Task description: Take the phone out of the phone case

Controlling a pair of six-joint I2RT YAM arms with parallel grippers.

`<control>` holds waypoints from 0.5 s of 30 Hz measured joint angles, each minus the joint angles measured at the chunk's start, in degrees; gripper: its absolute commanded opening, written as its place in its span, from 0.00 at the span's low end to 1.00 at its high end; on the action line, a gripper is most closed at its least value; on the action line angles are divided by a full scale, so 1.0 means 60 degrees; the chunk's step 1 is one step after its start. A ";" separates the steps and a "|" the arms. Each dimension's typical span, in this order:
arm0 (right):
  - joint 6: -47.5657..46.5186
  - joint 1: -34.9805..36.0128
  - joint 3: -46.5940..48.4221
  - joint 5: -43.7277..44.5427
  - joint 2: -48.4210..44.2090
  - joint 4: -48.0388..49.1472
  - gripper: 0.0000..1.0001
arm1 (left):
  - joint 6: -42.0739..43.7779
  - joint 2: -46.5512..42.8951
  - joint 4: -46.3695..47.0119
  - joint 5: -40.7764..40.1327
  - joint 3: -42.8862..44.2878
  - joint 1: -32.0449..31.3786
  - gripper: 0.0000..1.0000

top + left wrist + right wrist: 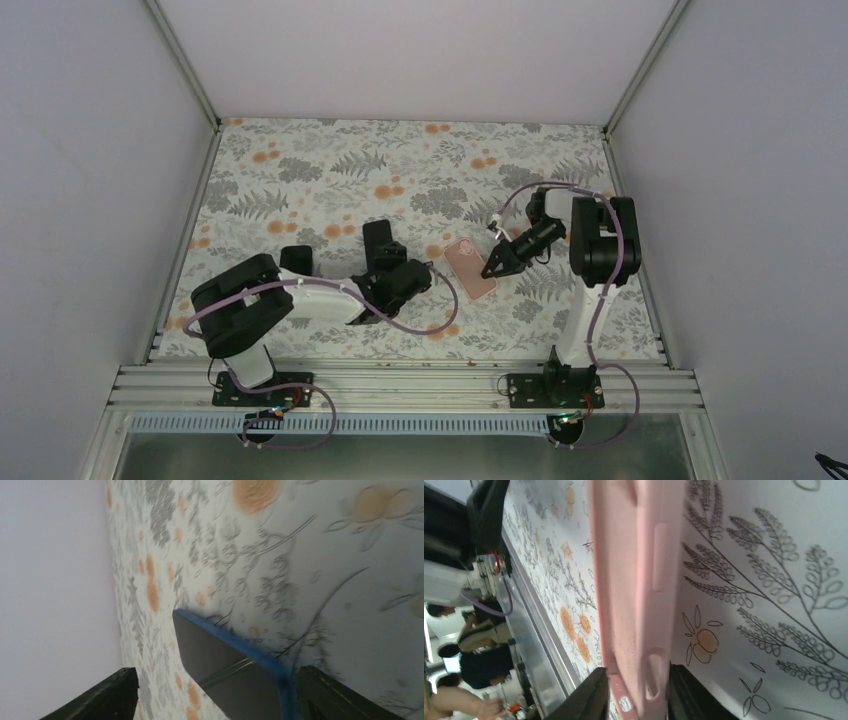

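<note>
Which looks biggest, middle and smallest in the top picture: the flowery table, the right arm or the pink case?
1. Biggest: the flowery table, by far.
2. Middle: the right arm. It rises toward the camera, so it may look bigger than it is.
3. Smallest: the pink case.

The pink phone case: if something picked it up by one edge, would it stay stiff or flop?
Likely it would flex somewhat: the pink phone case looks like thin moulded material with a raised button strip and a cut-out. Probably light for its size. Its matte surface suggests it is not very slippery.
</note>
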 measured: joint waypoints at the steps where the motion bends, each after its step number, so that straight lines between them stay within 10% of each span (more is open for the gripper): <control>1: 0.0062 -0.0004 -0.0047 0.0040 0.0011 0.0025 0.58 | 0.0000 0.0000 -0.0131 0.0124 0.0004 -0.0102 0.99; 4: 0.0091 -0.0051 -0.0058 0.0153 -0.0007 0.0051 0.98 | -0.0251 -0.0102 -0.0750 0.0634 0.0051 -0.0401 1.00; 15: 0.0226 0.0412 0.2412 0.2557 -0.1490 0.0240 1.00 | -0.0718 -0.2703 -0.3719 0.4368 0.2714 0.0856 0.93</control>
